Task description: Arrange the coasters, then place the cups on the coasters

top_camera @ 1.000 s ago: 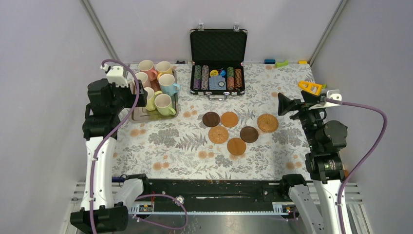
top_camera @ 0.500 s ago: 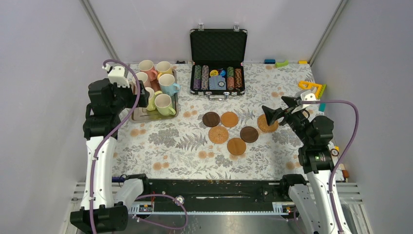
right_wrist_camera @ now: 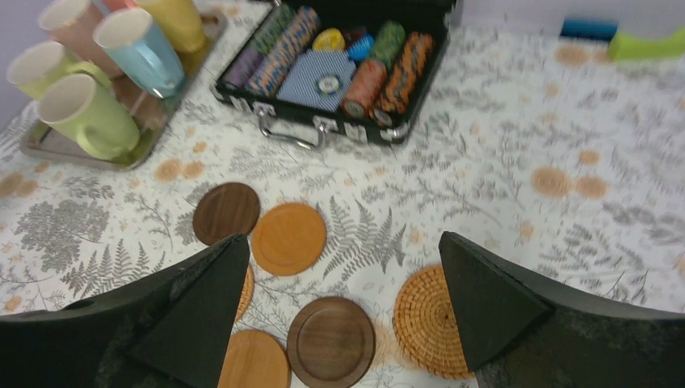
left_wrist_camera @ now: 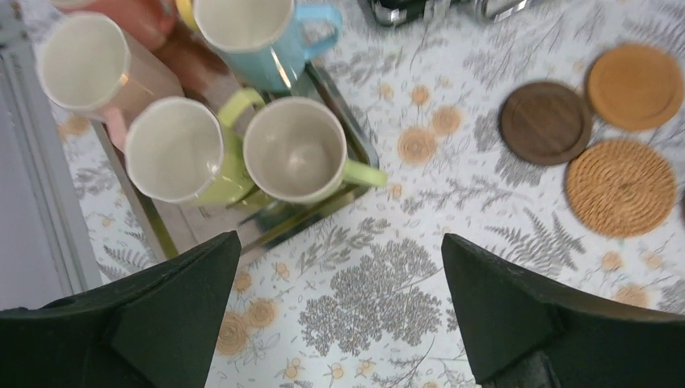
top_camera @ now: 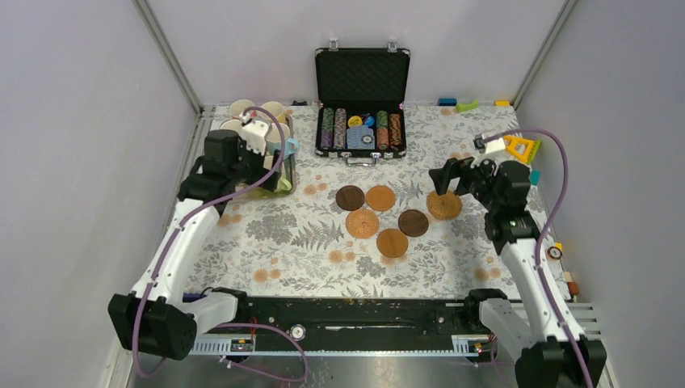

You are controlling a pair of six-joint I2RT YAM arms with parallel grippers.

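Fern-printed tablecloth (top_camera: pixel 307 259) covers the table, an open black poker-chip case (top_camera: pixel 361 77) at its far edge. Six round coasters (top_camera: pixel 380 197), dark wood, orange and woven, lie clustered in front of the case. Left of the case, pastel ceramic mugs (left_wrist_camera: pixel 295 158) stand on a silver metal tray (left_wrist_camera: pixel 300 220); overhead the left arm (top_camera: pixel 182 238) half hides them, while the left wrist view shows their empty insides. The left gripper (left_wrist_camera: pixel 339 242) hangs over the tray's near corner, the right gripper (right_wrist_camera: pixel 342 238) over the coasters; both gape wide, gripping nothing.
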